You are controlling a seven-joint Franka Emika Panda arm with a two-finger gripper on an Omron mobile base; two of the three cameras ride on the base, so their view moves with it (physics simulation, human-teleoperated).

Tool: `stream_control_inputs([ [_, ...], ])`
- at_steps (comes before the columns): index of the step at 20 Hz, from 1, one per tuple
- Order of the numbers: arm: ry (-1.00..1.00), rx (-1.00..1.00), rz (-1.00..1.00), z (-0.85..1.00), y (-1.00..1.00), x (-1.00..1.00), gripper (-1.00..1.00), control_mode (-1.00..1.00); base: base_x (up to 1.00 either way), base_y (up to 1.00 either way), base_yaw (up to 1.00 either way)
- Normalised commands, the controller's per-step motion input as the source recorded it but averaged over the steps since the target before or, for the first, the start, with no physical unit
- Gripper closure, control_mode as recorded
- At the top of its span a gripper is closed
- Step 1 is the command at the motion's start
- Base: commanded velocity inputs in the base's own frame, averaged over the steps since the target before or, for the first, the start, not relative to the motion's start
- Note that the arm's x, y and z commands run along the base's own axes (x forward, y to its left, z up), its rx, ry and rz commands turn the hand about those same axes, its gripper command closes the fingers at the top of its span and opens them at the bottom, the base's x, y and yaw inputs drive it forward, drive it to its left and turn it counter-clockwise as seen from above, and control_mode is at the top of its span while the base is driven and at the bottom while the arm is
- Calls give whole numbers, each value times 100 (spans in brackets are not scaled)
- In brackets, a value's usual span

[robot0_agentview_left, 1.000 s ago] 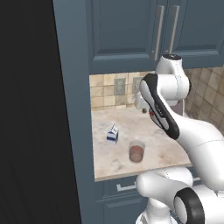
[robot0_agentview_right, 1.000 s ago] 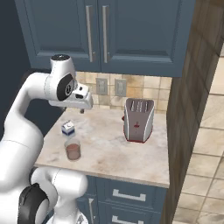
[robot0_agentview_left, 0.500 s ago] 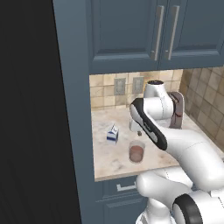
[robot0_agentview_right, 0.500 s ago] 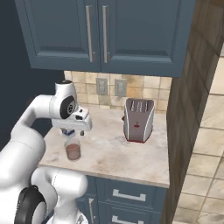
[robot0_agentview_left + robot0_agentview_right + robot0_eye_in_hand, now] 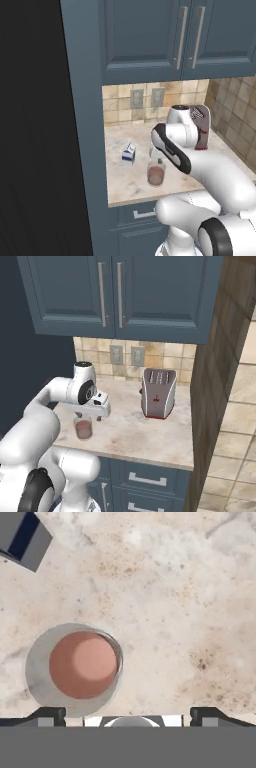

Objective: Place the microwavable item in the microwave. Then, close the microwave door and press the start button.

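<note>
Your gripper (image 5: 128, 712) hangs above the glass (image 5: 75, 669) on the tabletop (image 5: 190, 602), fingers spread apart and empty. Next, shift over the glass, which sits off-center, then lower and close.

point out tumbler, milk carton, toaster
tumbler (image 5: 82, 664): hand view, on its reddish-brown contents.
milk carton (image 5: 129, 153): left base view, on its front face.
toaster (image 5: 158, 394): right base view, on its front panel.

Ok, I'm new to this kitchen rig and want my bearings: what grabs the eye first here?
The white arm bends low over the marble counter, its gripper open and pointing straight down beside the glass tumbler of reddish-brown contents near the front edge. A white-and-blue milk carton stands just behind the tumbler, and a red-and-silver toaster sits against the tiled wall.
</note>
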Motion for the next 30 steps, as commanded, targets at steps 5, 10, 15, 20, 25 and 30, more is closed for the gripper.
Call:
stream_control_inputs([
  [5, 1, 3, 0, -37, 0, 31, -100, -100, 0, 0, 0],
  [10, 1, 0, 0, -39, 0, 33, -100, -100, 0, 0, 0],
  [15, 1, 0, -1, -39, 0, 24, -100, -100, 0, 0, 0],
  [20, 0, 0, 0, -36, 12, 2, -100, -100, 0, 0, 0],
  [25, 0, 0, 0, -26, 14, -3, -100, -100, 0, 0, 0],
  [30, 0, -2, 0, -37, 36, -53, 100, -100, 0, 0, 0],
])
